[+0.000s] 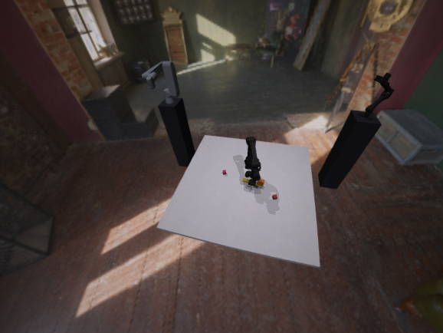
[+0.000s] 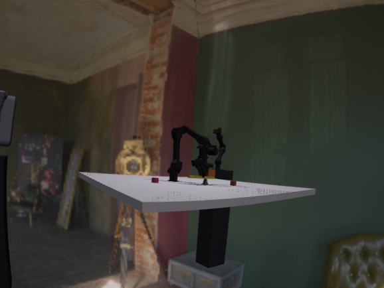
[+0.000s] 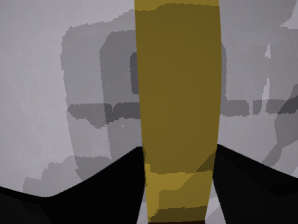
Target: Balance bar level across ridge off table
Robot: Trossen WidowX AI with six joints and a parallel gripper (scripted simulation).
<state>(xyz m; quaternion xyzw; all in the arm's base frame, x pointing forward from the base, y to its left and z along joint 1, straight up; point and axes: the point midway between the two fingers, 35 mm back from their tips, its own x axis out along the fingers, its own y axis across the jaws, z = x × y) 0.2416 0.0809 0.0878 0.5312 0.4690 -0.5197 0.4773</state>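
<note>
My gripper is shut on the bar near its middle. The bar is yellow with an orange block at one end. It hangs roughly level, a little above the white table. The ridge is a small dark wedge on the table right under the gripper; I cannot tell whether the bar touches it. In the wrist view the bar fills the middle and hides the ridge.
A magenta cube lies left of the arm. A red cube lies to the right, nearer the front. Two black pedestals carrying other robot arms stand beside the table's back corners.
</note>
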